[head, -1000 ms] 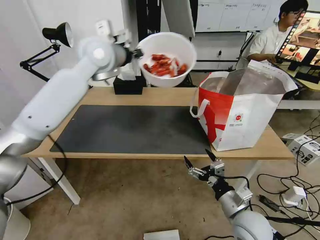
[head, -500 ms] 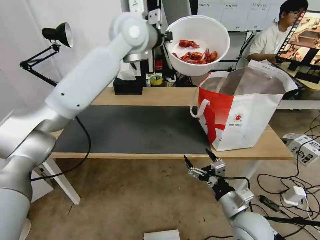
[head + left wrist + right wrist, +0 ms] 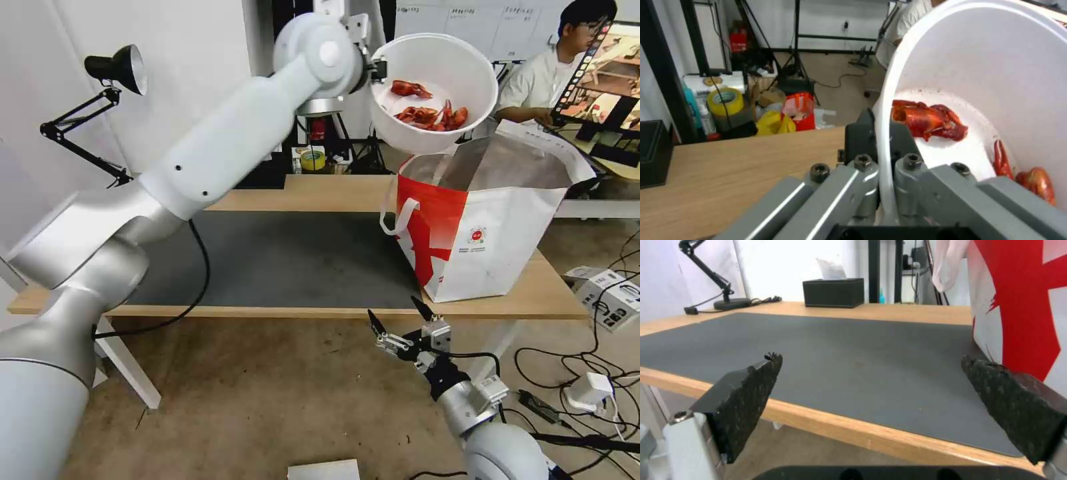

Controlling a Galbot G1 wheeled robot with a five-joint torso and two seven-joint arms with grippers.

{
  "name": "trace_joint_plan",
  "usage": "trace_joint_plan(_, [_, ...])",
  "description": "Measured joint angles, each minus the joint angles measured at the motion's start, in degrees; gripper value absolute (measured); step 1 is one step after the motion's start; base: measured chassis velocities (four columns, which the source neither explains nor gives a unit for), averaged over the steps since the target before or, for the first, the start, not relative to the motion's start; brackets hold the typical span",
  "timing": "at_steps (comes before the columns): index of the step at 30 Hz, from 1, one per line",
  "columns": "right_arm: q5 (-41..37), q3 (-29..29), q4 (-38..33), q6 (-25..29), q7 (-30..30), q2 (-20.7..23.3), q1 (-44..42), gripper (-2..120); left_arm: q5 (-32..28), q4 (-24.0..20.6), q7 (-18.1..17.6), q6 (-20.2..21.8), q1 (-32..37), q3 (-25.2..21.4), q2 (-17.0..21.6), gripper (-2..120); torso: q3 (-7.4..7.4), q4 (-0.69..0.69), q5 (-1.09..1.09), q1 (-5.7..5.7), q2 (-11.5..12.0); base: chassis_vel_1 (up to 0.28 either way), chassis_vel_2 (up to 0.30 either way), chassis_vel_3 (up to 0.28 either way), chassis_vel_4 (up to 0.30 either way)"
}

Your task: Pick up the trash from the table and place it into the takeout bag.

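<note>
My left gripper (image 3: 379, 67) is shut on the rim of a white round bowl (image 3: 433, 90) of red crayfish shells (image 3: 430, 115), held high and tilted just above the left rim of the takeout bag (image 3: 487, 220). In the left wrist view the fingers (image 3: 889, 153) pinch the bowl's rim (image 3: 882, 110), with shells (image 3: 929, 120) lying inside. The bag stands open on the right end of the table (image 3: 320, 193), foil lining showing. My right gripper (image 3: 400, 319) is held open just above table height, in front of the table's front edge, its fingertips (image 3: 755, 380) wide apart facing the mat (image 3: 840, 350).
A dark grey mat (image 3: 280, 260) covers the table's middle. A black tissue box (image 3: 833, 292) and a black desk lamp (image 3: 113, 70) stand at the back left. A person sits at a monitor behind the bag. Cables and boxes lie on the floor at right.
My left arm has swung the bowl to the right and upward, from over the table's back edge to just above the bag's left rim. The right arm has stayed still.
</note>
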State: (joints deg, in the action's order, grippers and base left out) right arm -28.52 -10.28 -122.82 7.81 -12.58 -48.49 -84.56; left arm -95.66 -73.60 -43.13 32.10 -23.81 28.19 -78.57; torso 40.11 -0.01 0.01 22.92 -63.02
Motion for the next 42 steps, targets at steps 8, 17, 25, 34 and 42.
trace_joint_plan(8, [-0.01, -0.60, -0.13, 0.00, 0.00, 0.21, -0.69, 100, 0.38, 2.68, -1.50, -0.80, -1.65, 2.37, -4.50, 0, 0.00, 0.00, 0.00, 0.00, 0.00, 0.000, 0.000, 0.000, 0.000])
trace_joint_plan(17, [-0.02, -1.23, -0.87, -0.01, 0.00, 0.47, -1.24, 100, 8.64, 5.84, 0.35, -4.17, -1.04, 5.94, -8.45, 0, 0.00, -0.01, 0.00, 0.00, 0.00, 0.000, 0.000, 0.000, 0.000])
trace_joint_plan(25, [-0.11, -1.90, -1.36, 0.01, 0.04, 0.63, -2.00, 100, 17.12, 3.67, 2.85, -9.01, 0.91, 10.50, -6.44, 0, 0.00, 0.00, 0.00, 0.00, 0.00, 0.000, 0.000, 0.000, 0.000])
trace_joint_plan(34, [-0.03, -1.75, -1.36, 0.03, 0.08, 0.28, -2.12, 100, 24.49, -0.35, 7.63, -10.76, 1.87, 15.54, -2.87, 0, 0.00, 0.01, -0.01, 0.00, -0.01, 0.000, 0.000, 0.000, 0.000])
trace_joint_plan(42, [0.00, -1.81, -1.14, 0.07, 0.08, 0.22, -2.21, 100, 24.48, -3.32, 9.22, -10.79, 3.15, 17.71, -1.56, 0, 0.00, -0.01, -0.01, 0.00, -0.01, 0.000, 0.000, 0.000, 0.000])
